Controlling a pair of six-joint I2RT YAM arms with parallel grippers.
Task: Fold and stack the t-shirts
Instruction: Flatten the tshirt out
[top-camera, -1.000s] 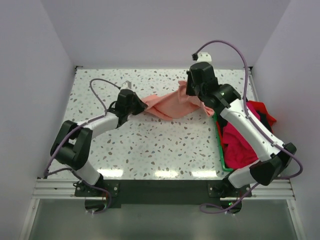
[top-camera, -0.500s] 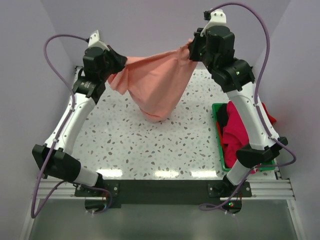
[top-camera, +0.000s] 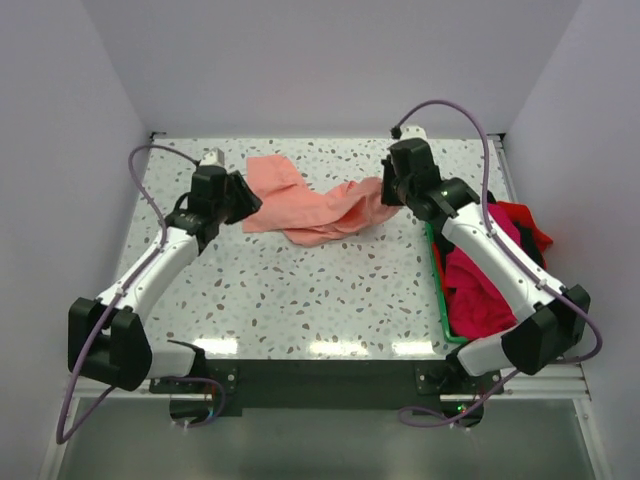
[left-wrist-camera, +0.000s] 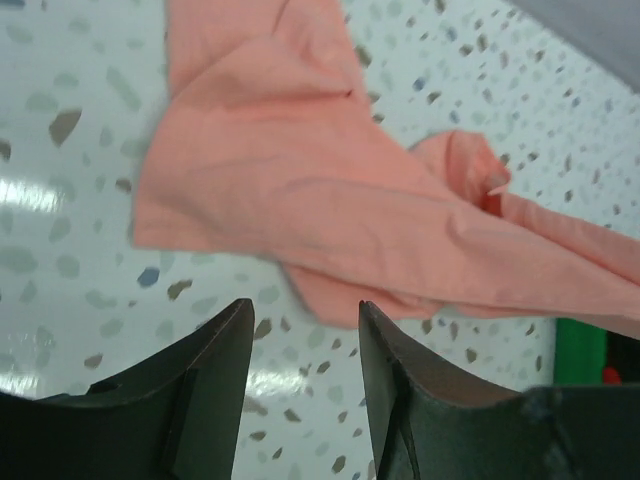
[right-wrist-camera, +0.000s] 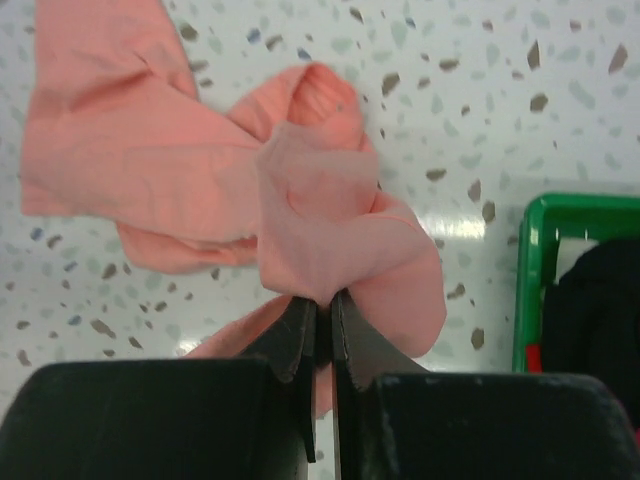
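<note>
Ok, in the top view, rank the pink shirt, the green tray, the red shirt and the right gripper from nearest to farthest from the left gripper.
From the left gripper:
1. Pink shirt, just to its right.
2. Right gripper, clamped on the shirt's other end.
3. Green tray, along the right side.
4. Red shirt, at the far right.

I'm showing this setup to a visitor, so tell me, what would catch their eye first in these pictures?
The salmon-pink t-shirt sprawls rumpled across the far middle of the table, one end pinched in the shut right gripper. The left gripper stands open just off its other end, holding nothing. At the right edge, a green tray holds a heap of magenta and red shirts.
</note>
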